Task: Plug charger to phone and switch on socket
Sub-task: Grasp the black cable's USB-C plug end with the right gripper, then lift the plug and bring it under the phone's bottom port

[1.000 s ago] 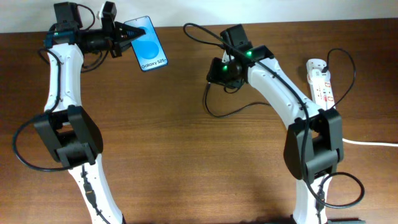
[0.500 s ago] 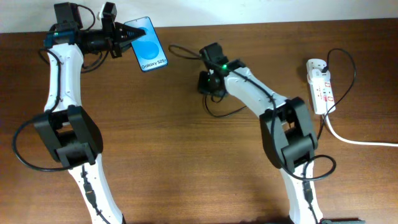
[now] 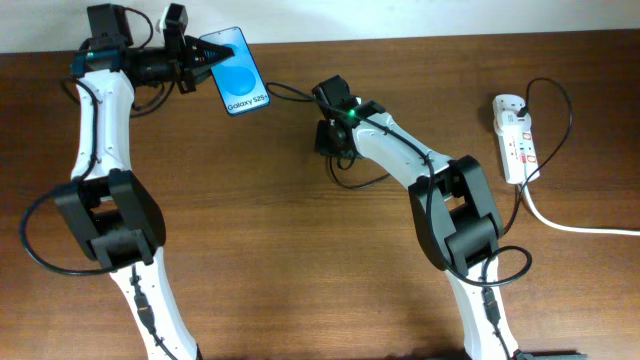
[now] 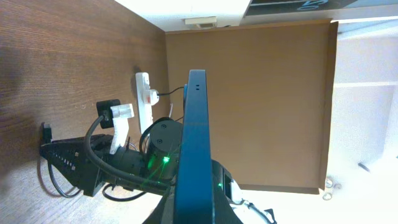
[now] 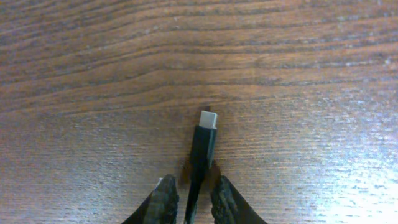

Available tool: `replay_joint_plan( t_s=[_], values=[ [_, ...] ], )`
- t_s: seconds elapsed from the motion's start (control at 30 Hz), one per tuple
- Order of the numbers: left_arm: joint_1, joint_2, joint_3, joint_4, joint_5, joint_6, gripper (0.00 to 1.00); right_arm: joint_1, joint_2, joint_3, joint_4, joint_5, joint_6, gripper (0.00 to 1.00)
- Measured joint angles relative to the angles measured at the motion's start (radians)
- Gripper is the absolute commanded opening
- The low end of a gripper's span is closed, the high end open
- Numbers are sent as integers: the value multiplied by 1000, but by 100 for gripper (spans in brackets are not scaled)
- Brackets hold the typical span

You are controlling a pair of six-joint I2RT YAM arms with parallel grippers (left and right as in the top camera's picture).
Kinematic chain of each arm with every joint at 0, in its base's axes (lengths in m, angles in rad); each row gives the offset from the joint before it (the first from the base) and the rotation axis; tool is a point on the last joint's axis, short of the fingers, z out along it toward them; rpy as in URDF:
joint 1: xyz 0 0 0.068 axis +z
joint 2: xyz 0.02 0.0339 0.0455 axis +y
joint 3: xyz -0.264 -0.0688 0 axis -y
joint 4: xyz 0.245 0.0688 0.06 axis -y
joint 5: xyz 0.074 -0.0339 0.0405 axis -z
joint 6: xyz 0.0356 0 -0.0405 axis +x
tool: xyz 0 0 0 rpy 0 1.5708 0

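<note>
The left arm is seen in the overhead view rising from its base at the near left of the desk (image 3: pixel 300 260) toward the far edge, where the forearm is bent sideways so that the left tool (image 3: pixel 203 58) points to the right. That tool is closed on the phone (image 3: pixel 238 70), which is gripped by its upper left end and is held at the far left of the desk with its blue screen turned up and its long side slanted. In the left wrist view the phone (image 4: pixel 194 143) is shown edge-on, as a thin dark blue bar. The right arm is stretched from its base at the near right diagonally toward the far middle of the desk, with the wrist folded down and the right tool (image 3: pixel 330 135) lowered close to the wood, near the phone but apart from it. The right tool (image 5: pixel 193 186) is closing on the charger (image 5: pixel 202 146): the black plug body is between the two fingers (image 5: pixel 165 196), not yet pinched, and the silver tip is pointed away from them, just over the desk. Slack of the thin black cable is looped beside the right arm. The socket (image 3: pixel 516 140) is laid at the far right of the desk, well apart from both tools.
</note>
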Motion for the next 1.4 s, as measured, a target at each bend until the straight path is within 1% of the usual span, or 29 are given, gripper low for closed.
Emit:
replay_joint_plan(
  t_s=[0.07, 0.17, 0.27, 0.37, 0.43, 0.53, 0.63, 0.77, 0.83, 0.93, 1.1, 1.17, 1.2, 1.27, 1.33, 1.4],
  values=[
    [0, 0, 0, -6, 0, 0, 0, 0, 0, 2, -8, 0, 0, 4],
    [0, 0, 0, -18, 0, 0, 0, -1, 2, 3, -11, -9, 1, 4],
    [0, 0, 0, -21, 0, 0, 0, -18, 2, 3, -18, -76, 0, 4],
    [0, 0, 0, -32, 0, 0, 0, -52, -19, 3, -51, -154, -59, 4],
    [0, 0, 0, -36, 0, 0, 0, -68, -82, 3, -95, -186, -106, 4],
    [0, 0, 0, -43, 0, 0, 0, -72, -280, 3, -185, -232, -182, 4],
    [0, 0, 0, -47, 4, 0, 0, -76, -396, 3, -262, -291, -224, 4],
    [0, 0, 0, -47, 22, 2, 0, -116, -443, 3, -299, -386, -261, 4],
    [-4, 0, 0, -47, 45, 24, 0, -139, -468, 3, -316, -468, -299, 4],
    [-33, 0, 0, -47, 51, 42, 0, -160, -561, 3, -374, -553, -362, 4],
    [-84, 0, 0, -50, 53, 61, 0, -216, -747, 1, -468, -620, -438, 4],
    [-93, 0, 0, -50, 53, 62, 0, -245, -840, -65, -473, -634, -449, 4],
    [-98, 0, 0, -48, 54, 64, 0, -261, -882, -124, -437, -650, -455, 4],
    [-113, 0, 0, -48, 56, 72, 0, -318, -991, -289, -371, -693, -448, 4],
    [-143, 0, 0, -50, 56, 84, 0, -377, -1095, -467, -250, -755, -414, 4],
    [-177, 0, 0, -50, 56, 90, 0, -400, -1155, -594, -198, -803, -383, 4]
  ],
)
